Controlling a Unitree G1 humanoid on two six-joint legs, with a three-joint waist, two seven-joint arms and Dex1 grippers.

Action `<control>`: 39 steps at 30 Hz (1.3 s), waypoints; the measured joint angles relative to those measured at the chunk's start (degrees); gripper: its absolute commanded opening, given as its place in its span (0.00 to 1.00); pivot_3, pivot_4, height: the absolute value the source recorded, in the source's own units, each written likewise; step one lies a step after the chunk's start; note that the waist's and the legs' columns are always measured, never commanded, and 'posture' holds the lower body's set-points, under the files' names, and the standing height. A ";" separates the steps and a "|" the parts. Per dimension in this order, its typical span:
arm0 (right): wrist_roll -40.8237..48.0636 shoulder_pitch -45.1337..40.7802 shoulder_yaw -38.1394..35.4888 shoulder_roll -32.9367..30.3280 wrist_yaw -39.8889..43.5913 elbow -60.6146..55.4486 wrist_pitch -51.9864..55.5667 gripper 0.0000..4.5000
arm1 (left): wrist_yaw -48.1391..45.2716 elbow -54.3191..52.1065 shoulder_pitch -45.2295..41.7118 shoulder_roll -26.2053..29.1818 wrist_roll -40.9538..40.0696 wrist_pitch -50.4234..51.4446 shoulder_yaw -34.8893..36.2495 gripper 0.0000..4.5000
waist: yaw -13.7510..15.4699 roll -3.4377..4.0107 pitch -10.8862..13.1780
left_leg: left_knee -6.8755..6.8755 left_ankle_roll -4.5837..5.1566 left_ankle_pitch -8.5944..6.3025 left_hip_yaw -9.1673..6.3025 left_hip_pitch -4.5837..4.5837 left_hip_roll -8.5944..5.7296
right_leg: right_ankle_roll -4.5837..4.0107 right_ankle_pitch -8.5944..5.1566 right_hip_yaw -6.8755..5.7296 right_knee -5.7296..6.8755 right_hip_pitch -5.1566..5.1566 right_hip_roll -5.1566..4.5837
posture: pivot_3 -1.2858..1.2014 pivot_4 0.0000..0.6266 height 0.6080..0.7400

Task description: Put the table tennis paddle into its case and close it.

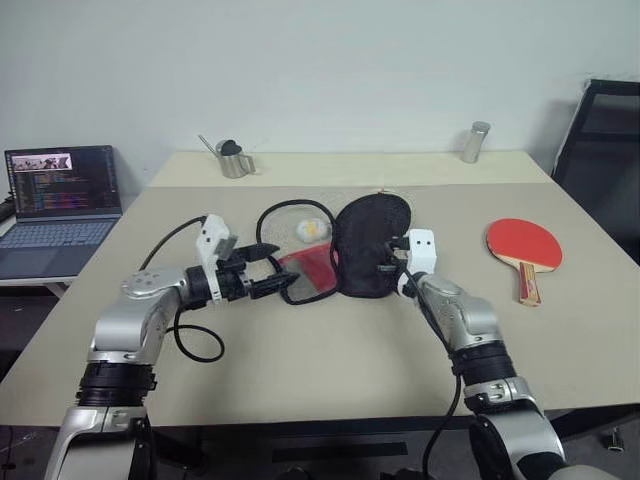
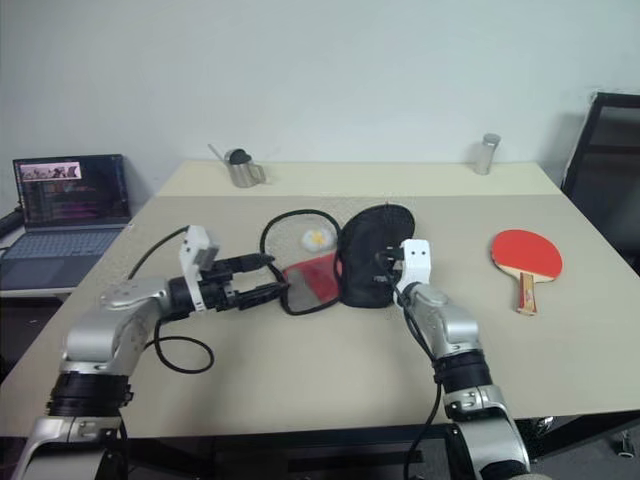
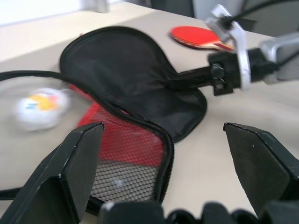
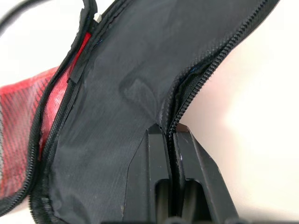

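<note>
Barely started tbh. The paddle [image 1: 523, 246] sits on the table [image 1: 300, 350] at the right of the frame, well apart from the case [image 1: 368, 245] at center. Right gripper [image 1: 388, 268] pinches the case's zipper edge; left gripper [image 1: 268, 270] is spread wide beside it. Insert and zip both left.

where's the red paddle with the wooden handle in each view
Left eye view: red table tennis paddle lies far right on the table.
Right eye view: far right too.
Left wrist view: top, beyond the black fabric case, its red face.
Right wrist view: not in it.
Shared landmark: the case.
</note>
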 measured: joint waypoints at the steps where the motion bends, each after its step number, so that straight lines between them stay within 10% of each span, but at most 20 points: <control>1: 0.26 0.26 -0.09 -0.81 0.52 -1.00 1.43 0.01 | -0.17 -0.22 -0.03 -0.01 0.00 0.00 -0.19 1.00 | 0.00 0.00 0.00 | 0.00 0.00 0.00 0.01 0.00 0.00 | 0.00 0.00 0.00 0.00 0.00 0.00 | 0.52 0.24 1.00; 39: 4.66 8.08 -12.82 -0.58 -6.12 -21.81 23.24 0.01 | -1.71 0.71 -3.19 -3.23 0.90 -0.50 -3.68 1.00 | 0.02 -0.01 -0.01 | 0.03 0.00 0.00 0.08 0.02 0.00 | 0.01 0.00 0.04 0.04 0.00 0.02 | 0.52 0.24 1.00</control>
